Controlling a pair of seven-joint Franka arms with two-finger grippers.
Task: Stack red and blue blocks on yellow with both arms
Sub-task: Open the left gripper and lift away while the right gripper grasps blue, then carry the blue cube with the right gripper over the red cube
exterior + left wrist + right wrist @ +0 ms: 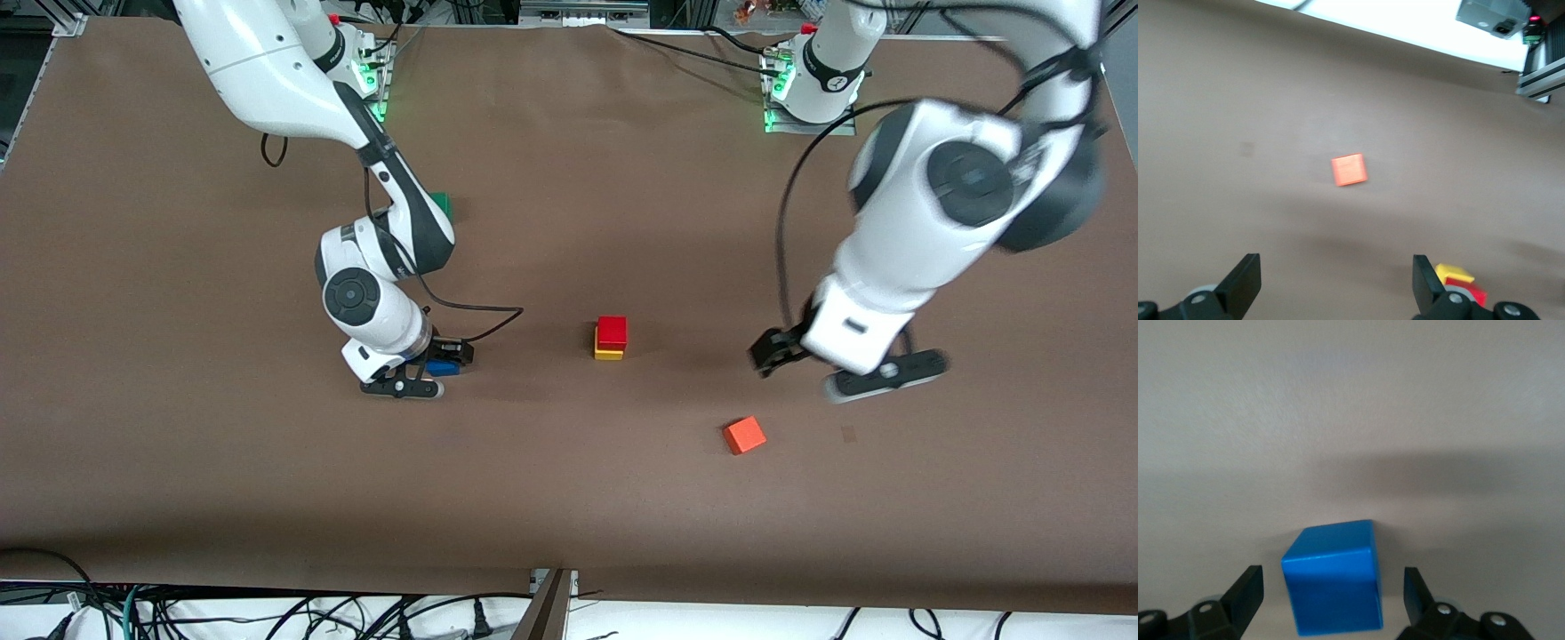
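— Where is the blue block [1333, 579] right now?

— Between my right gripper [427, 366] fingers, on the table [569, 498] toward the right arm's end from the stack. My fingers stand wide on either side of it, with a gap on each side, so I grip nothing.

— And the stack?

— The red block [611, 332] sits on the yellow block [608, 354], mid-table. From the blue block it lies toward the left arm's end.

— Which arm is nearer the blue?

— The right, plainly. My left gripper [845, 366] hangs open and empty over bare table, between the stack and the left arm's end, near the orange block [744, 436]. It is moving.
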